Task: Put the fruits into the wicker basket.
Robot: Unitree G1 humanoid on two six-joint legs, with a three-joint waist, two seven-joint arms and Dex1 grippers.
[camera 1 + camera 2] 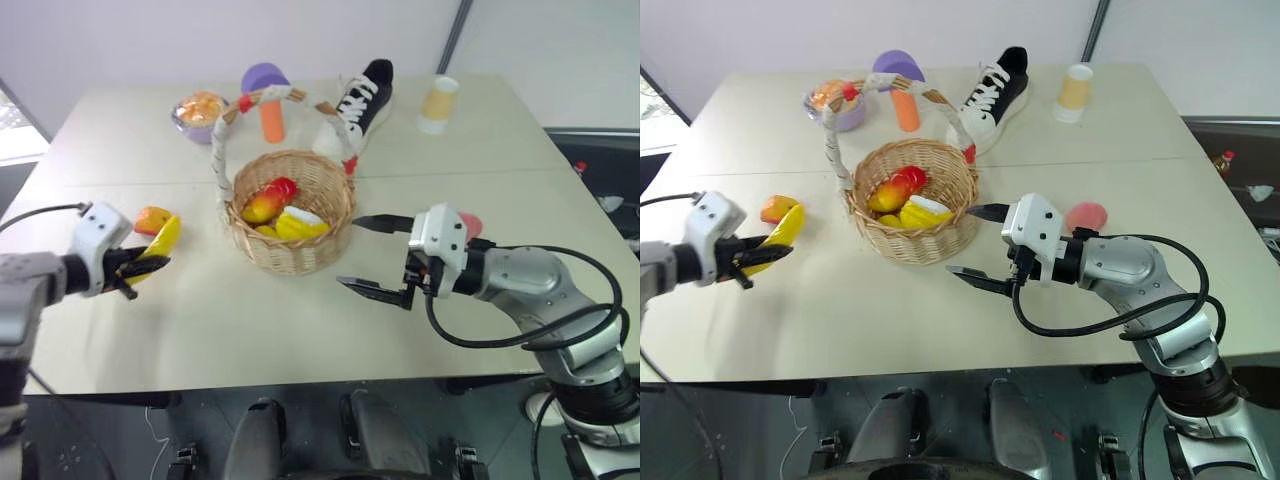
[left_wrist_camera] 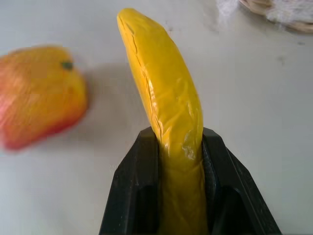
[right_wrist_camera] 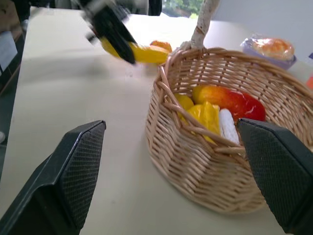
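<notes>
You hold the curved yellow toy banana [image 1: 160, 243] clamped between the left gripper [image 1: 135, 267]'s fingers, off the pale surface [image 1: 300, 330] at the near left. Carry it right, lift it over the rim of the round tan woven wicker basket [image 1: 292, 228] at centre, keep clear of the tall banded handle [image 1: 222, 135], then let go. The right gripper [image 1: 380, 256] hangs with fingers wide just right of the basket. No writing is readable on the black-and-white sneaker [image 1: 362, 103] at the far side.

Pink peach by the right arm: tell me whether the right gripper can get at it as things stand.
Probably yes. The right gripper is open and holds nothing, and the pink peach lies on bare table just behind that arm's wrist. Nothing covers it, though the arm must pull back and turn.
</notes>
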